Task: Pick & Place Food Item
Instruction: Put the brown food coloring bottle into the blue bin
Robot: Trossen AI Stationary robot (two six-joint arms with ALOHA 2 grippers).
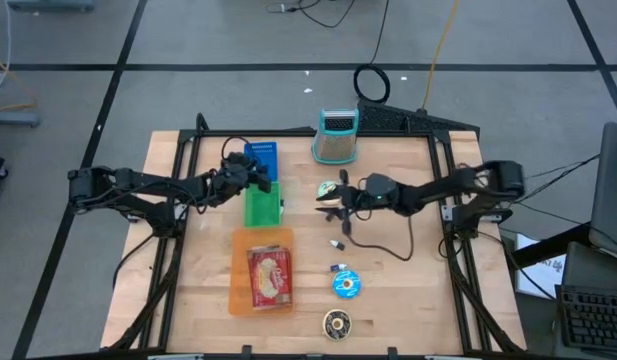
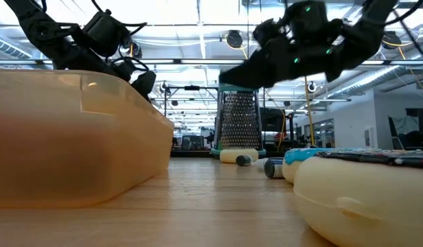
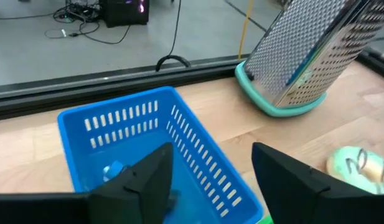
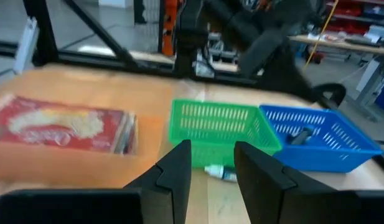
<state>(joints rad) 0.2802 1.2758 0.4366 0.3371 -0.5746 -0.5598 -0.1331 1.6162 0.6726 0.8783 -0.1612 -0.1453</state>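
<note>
My left gripper [image 1: 260,178] hovers open just over the blue basket [image 3: 142,143], its fingers apart above the basket's near end. A small blue bit [image 3: 114,168] and a dark object [image 4: 300,134] lie inside that basket. The green basket [image 1: 263,205] stands right beside it. My right gripper [image 1: 326,197] is in the air near the table's middle, level and pointing at the green basket [image 4: 220,124]. It is open with nothing between its fingers. A small bottle [image 4: 220,173] lies on the table ahead of it. A pale round food item [image 3: 356,168] lies near the grater.
An orange tray [image 1: 261,270] holding a red packet [image 1: 270,275] sits at the near left. A metal grater [image 1: 336,135] stands at the far middle. A blue disc [image 1: 346,285], a dark-iced donut [image 1: 336,322] and small bits [image 1: 338,243] lie near the front.
</note>
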